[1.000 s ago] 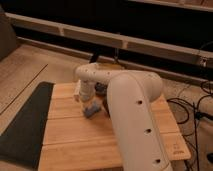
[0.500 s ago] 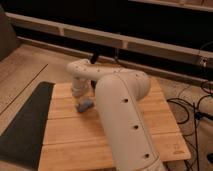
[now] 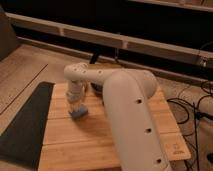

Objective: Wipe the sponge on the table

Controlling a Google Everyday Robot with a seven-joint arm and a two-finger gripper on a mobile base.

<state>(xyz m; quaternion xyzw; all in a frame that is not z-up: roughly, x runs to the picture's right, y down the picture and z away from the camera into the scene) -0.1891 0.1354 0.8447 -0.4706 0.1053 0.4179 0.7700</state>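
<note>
The sponge (image 3: pixel 78 112) is a small blue-grey block held above the left-middle of the light wooden table (image 3: pixel 95 137). My gripper (image 3: pixel 76 103) reaches down to it at a slight tilt, at the end of the white arm that bends in from the lower right. The gripper's shut fingers hold the sponge and carry it above the planks. My arm's wide white link hides much of the table's right half.
A dark grey mat (image 3: pixel 25 122) lies on the floor left of the table. A dark object (image 3: pixel 96 88) sits on the table behind the wrist. Cables (image 3: pixel 197 107) run on the floor at right. A low wall ledge (image 3: pixel 100 37) runs behind.
The gripper and sponge have moved left above the table over the last second, while the arm's big link has stayed about where it was.
</note>
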